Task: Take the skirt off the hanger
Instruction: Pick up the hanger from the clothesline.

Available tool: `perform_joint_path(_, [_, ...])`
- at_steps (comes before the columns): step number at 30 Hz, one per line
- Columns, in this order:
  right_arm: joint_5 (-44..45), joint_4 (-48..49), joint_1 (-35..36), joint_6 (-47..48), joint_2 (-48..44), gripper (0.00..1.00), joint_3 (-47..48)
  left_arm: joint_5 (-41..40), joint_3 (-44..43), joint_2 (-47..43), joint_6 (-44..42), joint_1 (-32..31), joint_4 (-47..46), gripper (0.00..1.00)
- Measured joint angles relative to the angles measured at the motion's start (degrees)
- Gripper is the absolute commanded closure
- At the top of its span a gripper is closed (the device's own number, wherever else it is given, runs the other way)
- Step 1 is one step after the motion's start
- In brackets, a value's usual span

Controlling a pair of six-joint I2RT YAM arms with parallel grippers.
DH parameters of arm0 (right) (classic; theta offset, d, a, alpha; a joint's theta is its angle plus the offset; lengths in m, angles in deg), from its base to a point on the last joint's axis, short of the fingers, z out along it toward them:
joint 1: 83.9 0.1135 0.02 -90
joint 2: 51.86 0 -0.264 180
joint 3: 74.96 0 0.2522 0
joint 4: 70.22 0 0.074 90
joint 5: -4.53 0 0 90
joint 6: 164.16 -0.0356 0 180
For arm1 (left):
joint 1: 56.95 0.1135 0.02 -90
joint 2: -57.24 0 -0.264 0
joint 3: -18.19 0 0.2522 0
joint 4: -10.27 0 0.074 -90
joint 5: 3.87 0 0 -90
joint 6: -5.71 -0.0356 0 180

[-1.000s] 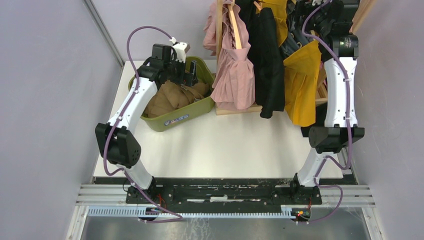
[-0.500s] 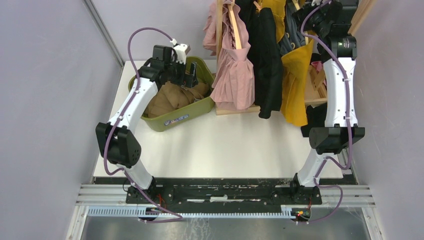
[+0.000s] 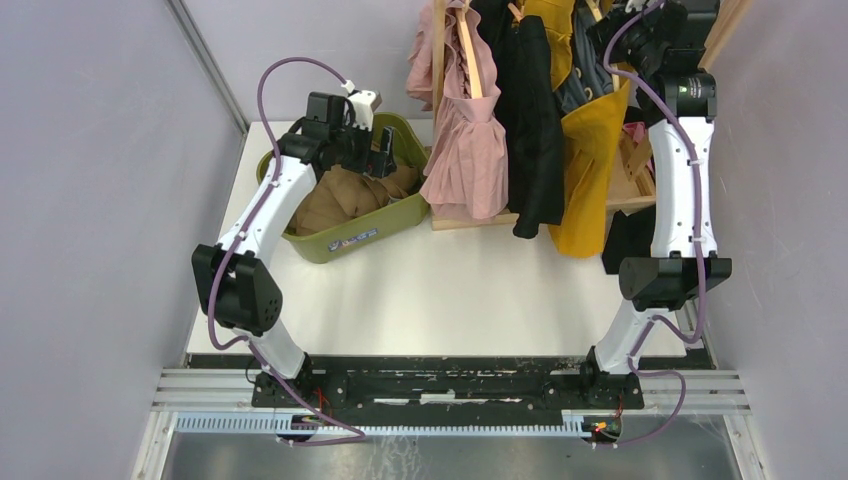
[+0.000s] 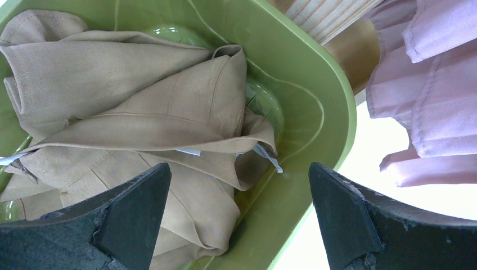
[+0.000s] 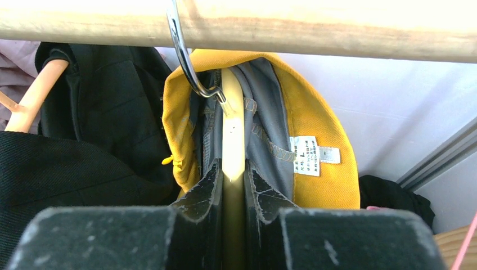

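Observation:
A yellow skirt [image 5: 320, 112] with grey lining hangs on a pale wooden hanger [image 5: 232, 135], whose metal hook [image 5: 184, 56] sits over the wooden rail [image 5: 315, 31]. In the right wrist view my right gripper [image 5: 233, 171] is shut on the hanger's arm, inside the skirt's waistband. From above, the skirt [image 3: 590, 170] hangs at the rack's right end below the right gripper [image 3: 645, 35]. My left gripper [image 4: 239, 185] stands wide open above a green bin [image 4: 332, 112], with nothing between its fingers.
The green bin [image 3: 345, 243] at the table's back left holds a tan garment [image 3: 345, 195]. A pink skirt [image 3: 470, 150] and black clothes [image 3: 535, 130] hang to the left of the yellow skirt. The rack's wooden base [image 3: 470, 220] stands beside the bin.
My right gripper has closed on the hanger. The yellow skirt has swung left and hangs narrower. The left arm has not moved.

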Motion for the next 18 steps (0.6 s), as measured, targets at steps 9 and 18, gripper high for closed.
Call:
perform_joint_path(9, [2.29, -3.8, 0.0, -0.09, -0.35, 0.99, 3.78, -0.04, 0.0, -0.02, -0.04, -0.44, 0.0, 0.01])
perform_joint_path(18, [2.64, -5.07, 0.0, -0.28, -1.14, 0.99, 6.54, -0.68, 0.22, -0.17, -1.29, -0.68, 0.0, 0.01])
